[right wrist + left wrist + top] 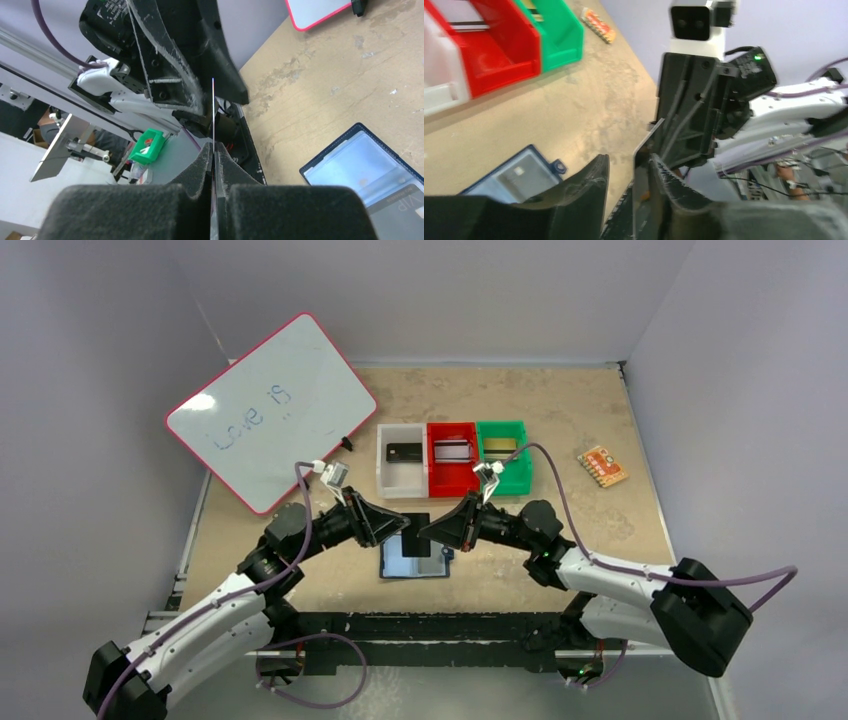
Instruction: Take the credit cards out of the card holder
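Now | white bin (400,482): dark card (405,452) | card holder (345,160): grey card (400,205) inside

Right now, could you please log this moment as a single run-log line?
right claw: shut on card | left claw: open around card | card holder: open, below claws

Plain pale grey-purple walls (440,290) stand beyond the left pincer (403,528) and the right pincer (428,530) and off to both sides. A scuffed brown table (580,530) lies under them.
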Robot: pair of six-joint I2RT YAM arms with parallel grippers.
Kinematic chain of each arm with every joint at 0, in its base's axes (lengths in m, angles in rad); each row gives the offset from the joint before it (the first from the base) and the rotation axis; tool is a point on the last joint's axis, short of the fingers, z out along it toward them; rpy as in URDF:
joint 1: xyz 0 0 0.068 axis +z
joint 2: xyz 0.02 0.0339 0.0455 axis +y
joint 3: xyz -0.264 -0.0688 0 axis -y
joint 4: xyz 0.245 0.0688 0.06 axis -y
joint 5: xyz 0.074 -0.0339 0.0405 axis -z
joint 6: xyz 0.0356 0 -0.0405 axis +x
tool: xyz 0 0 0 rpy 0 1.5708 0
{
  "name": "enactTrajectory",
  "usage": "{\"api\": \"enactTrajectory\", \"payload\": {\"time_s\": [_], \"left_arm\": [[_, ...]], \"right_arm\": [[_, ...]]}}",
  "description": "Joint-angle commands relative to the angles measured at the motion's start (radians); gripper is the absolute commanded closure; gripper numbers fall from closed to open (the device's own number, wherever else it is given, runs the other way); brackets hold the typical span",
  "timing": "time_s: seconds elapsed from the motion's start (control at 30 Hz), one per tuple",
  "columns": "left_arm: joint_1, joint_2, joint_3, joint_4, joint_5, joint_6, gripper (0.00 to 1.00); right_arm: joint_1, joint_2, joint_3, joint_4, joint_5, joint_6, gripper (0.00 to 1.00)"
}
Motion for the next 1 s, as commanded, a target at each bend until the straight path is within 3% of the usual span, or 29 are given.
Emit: {"api": "enactTrajectory", "payload": {"time_s": [0.0,0.17,0.33,0.63,0.97], "left_arm": [[0.008,-0.013,0.076,-0.114,-0.135,0.051,0.57],[0.009,-0.061,0.134,-0.347,-0.383,0.089,0.37],[0.009,-0.086,0.186,-0.547,-0.580,0.106,0.32],[0.008,-0.154,0.290,-0.802,-0.875,0.099,0.28],[0.008,-0.053,0.447,-1.011,-1.109,0.119,0.23]], "right_arm": [[-0.001,-0.048,0.042,-0.069,0.029,-0.066,1.00],[-0.001,-0.113,0.082,-0.298,0.224,-0.181,1.00],[-0.001,-0.165,0.149,-0.446,0.459,-0.397,1.00],[0.001,-0.097,0.271,-0.485,0.540,-0.846,1.00],[0.005,0.157,0.515,-0.595,0.593,-1.132,1.00]]}}
